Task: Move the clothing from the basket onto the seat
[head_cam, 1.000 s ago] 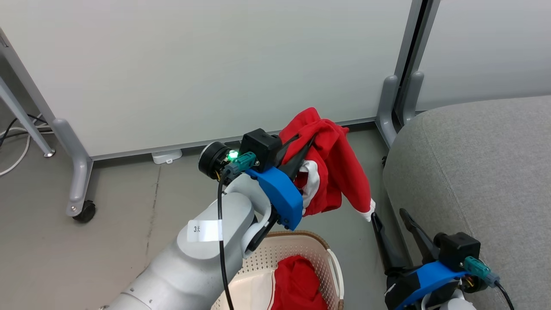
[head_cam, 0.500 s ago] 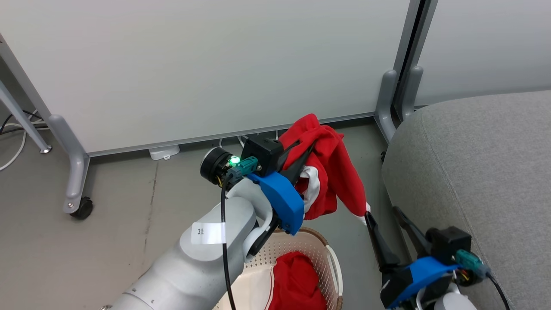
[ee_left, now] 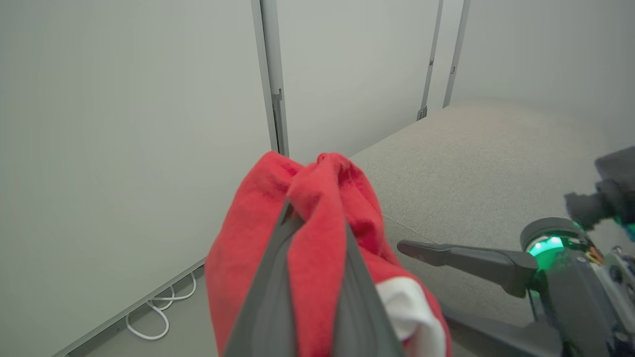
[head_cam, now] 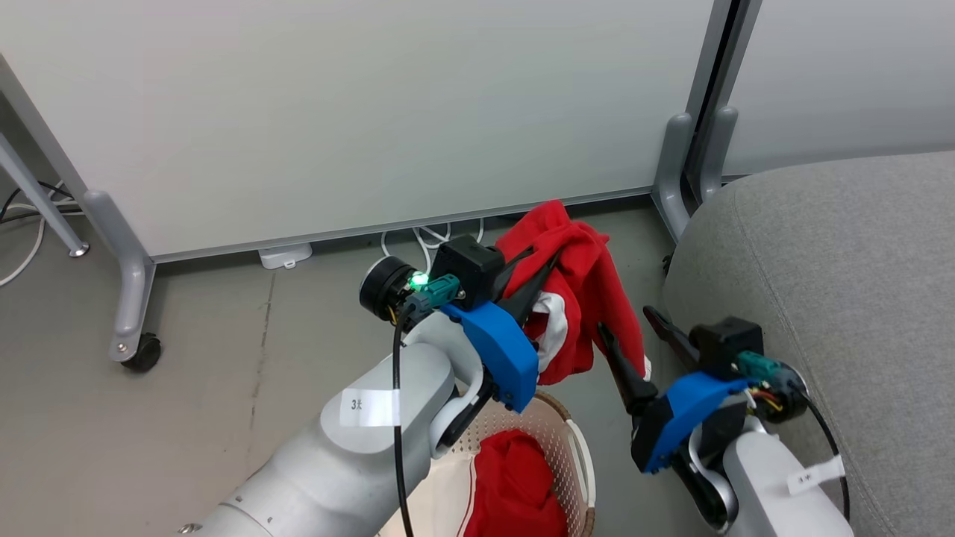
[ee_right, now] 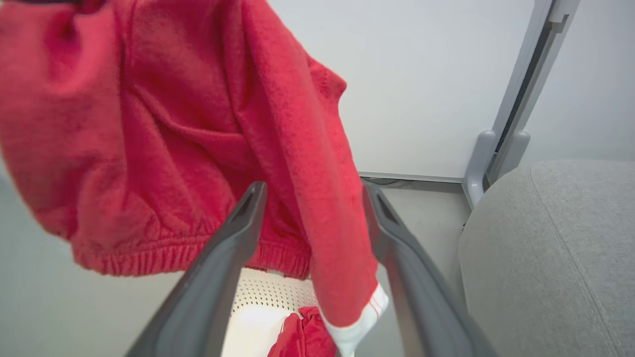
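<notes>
Left claw [head_cam: 545, 255] pinches the red garment [head_cam: 589, 276], tips buried in cloth, above the basket [head_cam: 571, 440]. Right claw [ee_right: 313, 187] is spread either side of its hanging sleeve [ee_right: 327, 238]; touching is unclear. The second garment [head_cam: 515, 477], in the basket, is cut off. The seat [head_cam: 835, 261] edge is near right.

The grey floor [head_cam: 224, 388] carries everything here. The basket [head_cam: 561, 409] stands on it at the near edge, with the big light-grey seat [head_cam: 835, 253] just beside it to the right. Further back, the partition's grey legs [head_cam: 133, 291] rest on the floor, one on a black caster [head_cam: 143, 352]. Loops of white cable [head_cam: 433, 237] and a small white box [head_cam: 286, 255] lie along the partition's foot.
</notes>
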Robot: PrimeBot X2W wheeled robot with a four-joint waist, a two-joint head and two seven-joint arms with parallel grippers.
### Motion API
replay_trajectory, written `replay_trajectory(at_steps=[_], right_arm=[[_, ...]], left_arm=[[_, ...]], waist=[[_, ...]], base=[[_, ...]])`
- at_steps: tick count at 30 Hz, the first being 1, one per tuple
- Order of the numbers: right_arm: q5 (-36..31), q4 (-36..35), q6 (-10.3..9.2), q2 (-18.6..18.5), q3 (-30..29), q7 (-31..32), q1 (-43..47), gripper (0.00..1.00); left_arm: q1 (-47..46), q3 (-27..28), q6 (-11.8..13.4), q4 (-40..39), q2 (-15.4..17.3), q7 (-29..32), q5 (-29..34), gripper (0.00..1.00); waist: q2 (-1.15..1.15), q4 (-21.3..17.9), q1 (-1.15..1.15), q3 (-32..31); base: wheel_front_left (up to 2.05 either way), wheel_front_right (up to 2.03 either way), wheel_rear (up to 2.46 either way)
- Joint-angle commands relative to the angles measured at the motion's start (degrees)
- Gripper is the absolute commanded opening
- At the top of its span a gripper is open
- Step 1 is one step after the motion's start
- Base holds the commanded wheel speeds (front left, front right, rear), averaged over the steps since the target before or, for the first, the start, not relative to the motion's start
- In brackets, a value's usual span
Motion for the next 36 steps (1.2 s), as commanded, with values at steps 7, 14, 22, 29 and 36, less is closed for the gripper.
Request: replay_trajectory(at_steps=[7, 14, 22, 29, 36], right_arm=[[-0.1, 6.0, 0.03, -0.2, 2.4, 0.5, -6.4, 1.0], [1.4, 12.9, 0.03, -0.2, 4.9, -0.5, -10.8, 1.0], [4.8, 19.3, 0.03, -0.2, 9.0, -2.1, -14.6, 1.0], [9.1, 22.4, 0.03, -0.2, 12.5, -3.9, -15.6, 0.0], [11.7, 24.2, 0.03, -0.2, 14.8, -5.4, -16.1, 0.0]], left_arm=[[-1.3, -1.3, 0.2, -0.2, 0.0, -0.4, -1.0, 0.0], [-1.4, -2.7, 0.1, -0.5, 0.0, -0.5, -2.0, 0.0], [-0.9, -4.1, -0.2, -1.1, 0.0, -0.6, -3.1, 0.0], [-0.9, -4.5, 0.1, -1.0, 0.0, -0.6, -3.8, 0.0], [-0.3, -3.8, 0.2, -0.2, 0.0, -0.6, -3.7, 0.0]], waist=[[0.0, 0.2, 0.0, 0.4], [0.0, 0.4, 0.0, 0.2], [0.0, 0.5, 0.0, -0.5], [0.0, 0.3, 0.0, -0.8], [0.0, -0.5, 0.0, -0.9]], base=[[0.0, 0.0, 0.0], [0.0, 0.0, 0.0], [0.0, 0.0, 0.0], [0.0, 0.0, 0.0], [0.0, 0.0, 0.0]])
